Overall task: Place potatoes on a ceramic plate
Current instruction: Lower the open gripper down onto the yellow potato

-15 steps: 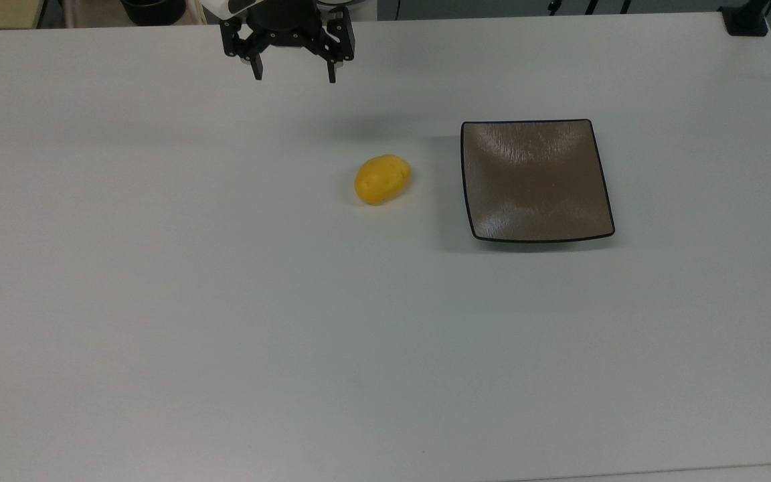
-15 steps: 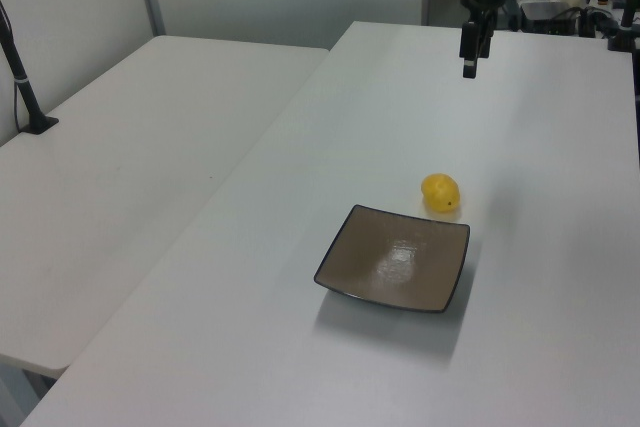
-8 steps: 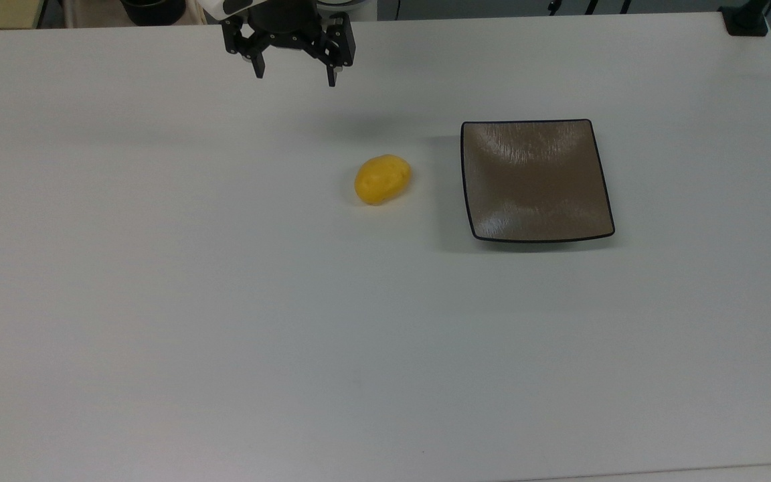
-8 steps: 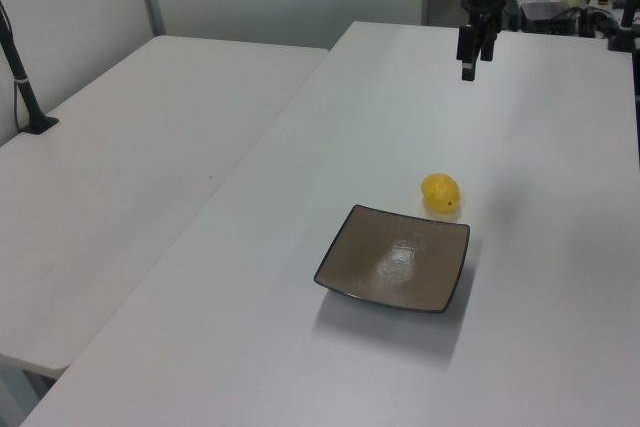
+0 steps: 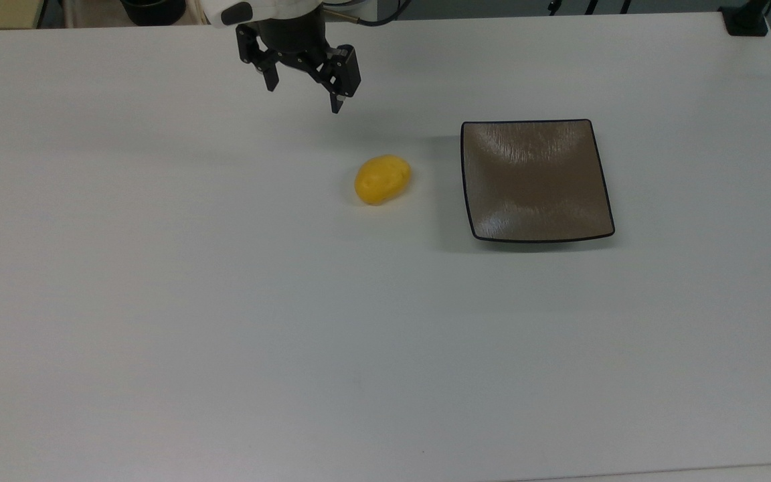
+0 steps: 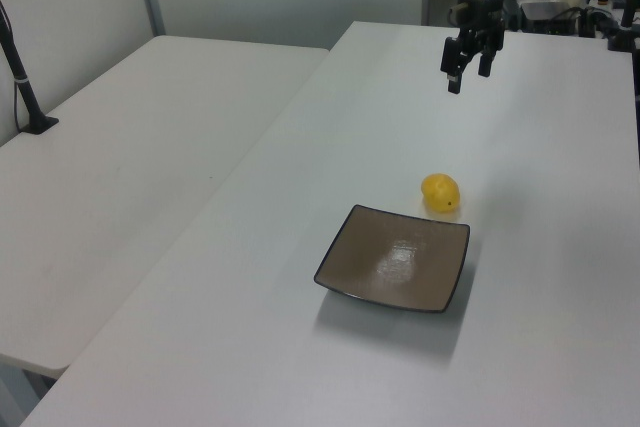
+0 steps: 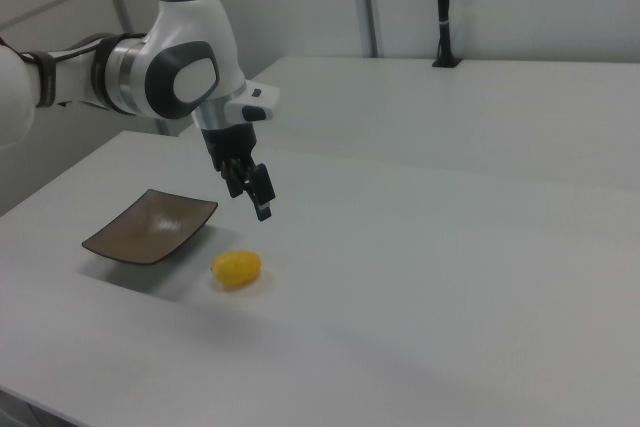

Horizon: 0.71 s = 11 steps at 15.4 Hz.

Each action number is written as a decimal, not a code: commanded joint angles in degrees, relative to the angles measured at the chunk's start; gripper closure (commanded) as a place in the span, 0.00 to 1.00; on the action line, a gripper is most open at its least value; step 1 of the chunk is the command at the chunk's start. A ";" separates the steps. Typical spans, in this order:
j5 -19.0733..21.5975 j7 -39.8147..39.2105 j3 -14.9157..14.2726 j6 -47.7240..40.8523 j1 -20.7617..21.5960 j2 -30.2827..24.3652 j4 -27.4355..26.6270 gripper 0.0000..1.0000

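End effector [image 5: 303, 99] has swung lower toward the potato [image 5: 382, 179], fingers apart.

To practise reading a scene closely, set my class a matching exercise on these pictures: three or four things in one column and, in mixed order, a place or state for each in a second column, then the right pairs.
Column one
1. potato
2. ceramic plate
3. gripper
4. table

Column two
A. white, bearing the other things
B. open, above the table, holding nothing
C. brown and square, nothing on it
D. yellow, lying on the table beside the plate

Pairs: 1-D, 2-C, 3-B, 4-A
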 commanded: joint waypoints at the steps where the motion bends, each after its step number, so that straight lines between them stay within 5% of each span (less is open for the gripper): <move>1: 0.11 6.48 1.04 5.98 0.04 -1.33 -4.21 0.00; 11: -0.85 28.90 3.51 15.57 0.65 -0.28 -9.57 0.00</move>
